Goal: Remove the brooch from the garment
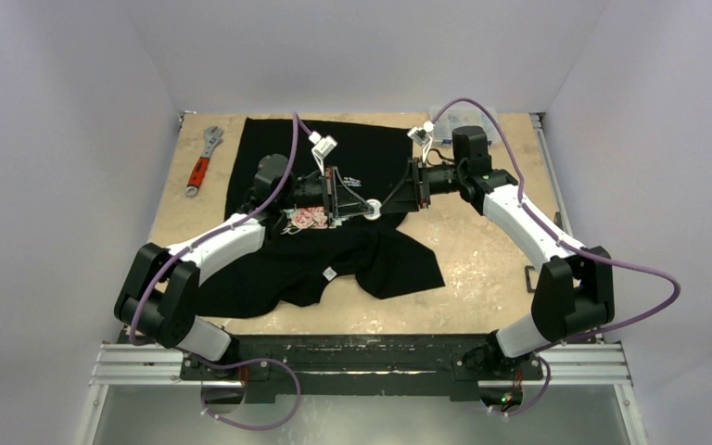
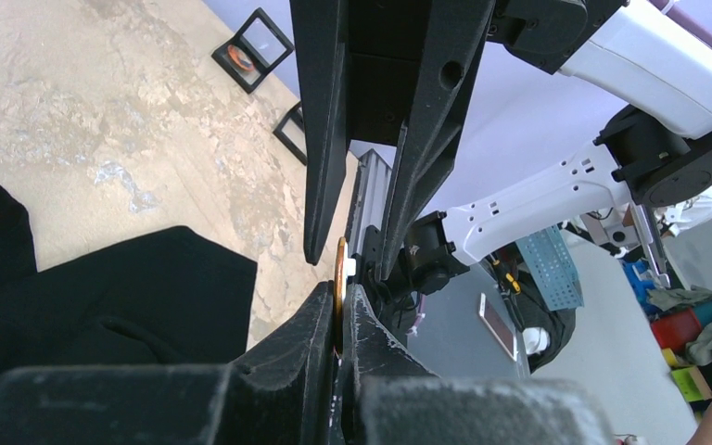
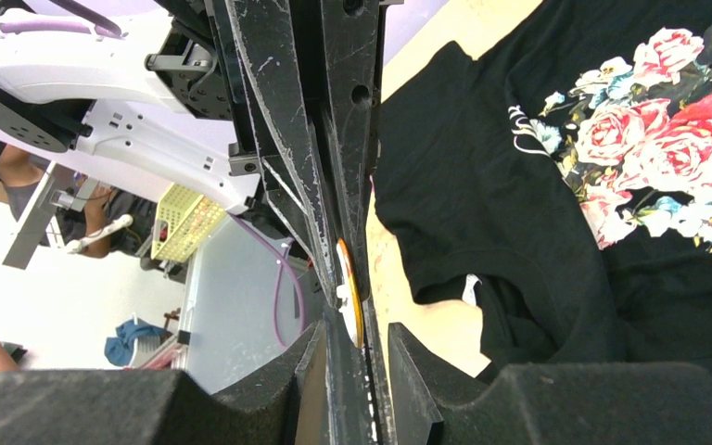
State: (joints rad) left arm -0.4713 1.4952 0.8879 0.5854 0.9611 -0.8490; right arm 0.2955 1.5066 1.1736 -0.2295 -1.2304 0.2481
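Pale lilac walls (image 1: 74,139) — worn tan tabletop (image 1: 482,269), metal rail (image 1: 593,369) at near edge.

My white-and-black left arm (image 1: 227,243) and right arm (image 1: 519,215) reach inward, tips meeting. My left tool (image 2: 338,298) pinches a thin round gold brooch (image 2: 339,264); my right tool (image 3: 357,338) straddles it, jaws parted.

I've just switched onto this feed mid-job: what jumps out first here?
Both arms meet at mid-table over the black shirt. The left gripper is shut on the small round brooch, and the right gripper has its jaws apart around it. The shirt's pink rose print shows beside the left arm, and a red-handled wrench lies at the far left corner.
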